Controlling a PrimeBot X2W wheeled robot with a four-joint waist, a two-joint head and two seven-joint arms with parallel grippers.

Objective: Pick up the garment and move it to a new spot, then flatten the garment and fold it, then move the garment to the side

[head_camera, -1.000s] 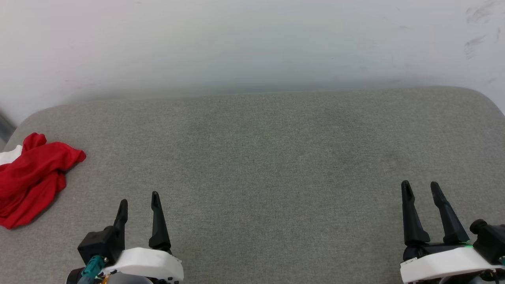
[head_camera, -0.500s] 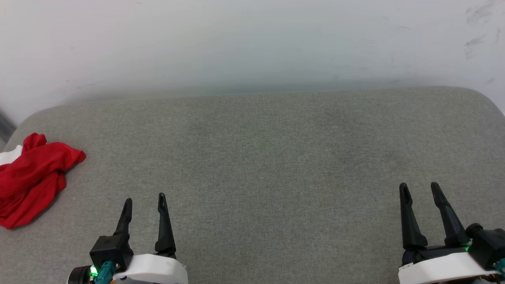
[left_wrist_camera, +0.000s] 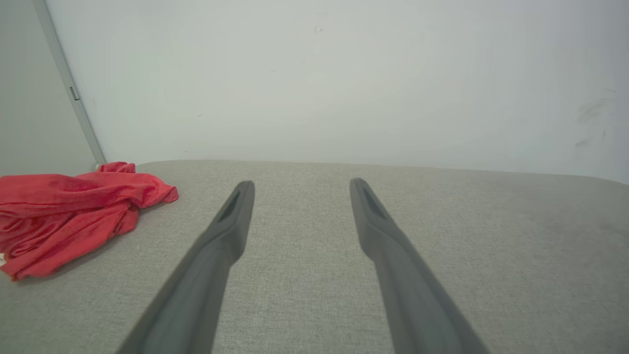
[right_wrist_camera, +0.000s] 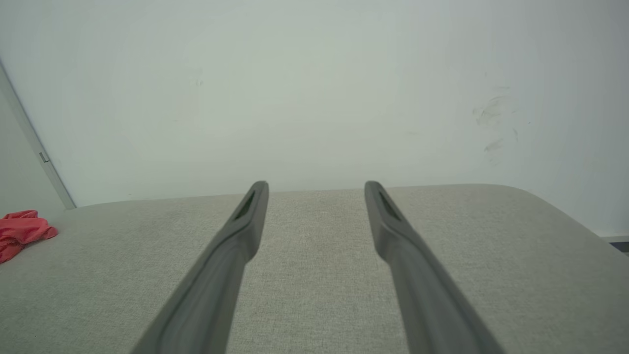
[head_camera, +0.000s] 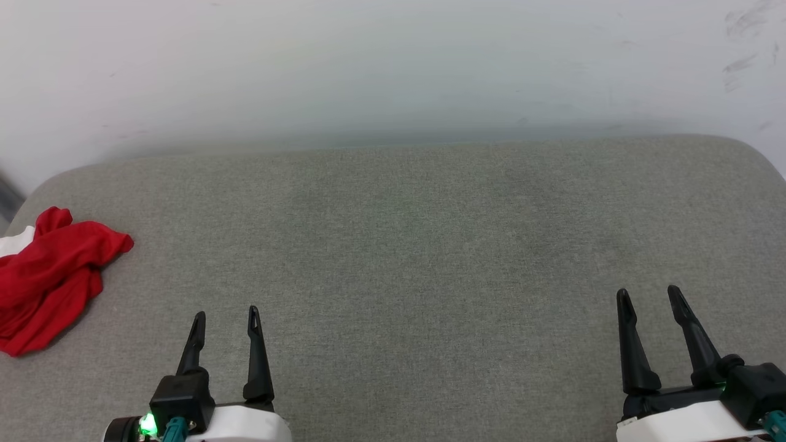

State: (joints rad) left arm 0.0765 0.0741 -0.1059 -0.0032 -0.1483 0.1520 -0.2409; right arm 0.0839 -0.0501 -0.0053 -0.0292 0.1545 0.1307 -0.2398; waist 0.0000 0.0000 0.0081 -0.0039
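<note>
Looking out along the right gripper point(right_wrist_camera: 316, 185), spread wide with nothing between the two dark fingers. Poised over the grey padded surface point(right_wrist_camera: 314, 295), pointing toward its far edge. Away by the far left corner, spotting the garment point(right_wrist_camera: 22, 231), a crumpled red heap well apart from the fingers. Beyond the far edge, facing a pale wall point(right_wrist_camera: 314, 88) marked with grey scuffs point(right_wrist_camera: 491, 118) toward the right.

A grey fabric bench point(head_camera: 430, 245) spans the head view, its weave fine and even and its far corners rounded. Behind its far edge rises a white wall point(head_camera: 368, 61). Dark scuffs point(head_camera: 740, 64) mark the wall at the upper right. In the left wrist view a pale grey strip point(left_wrist_camera: 59, 64) slants up the wall at the left, with a small dark fitting point(left_wrist_camera: 73, 93) on it.
</note>
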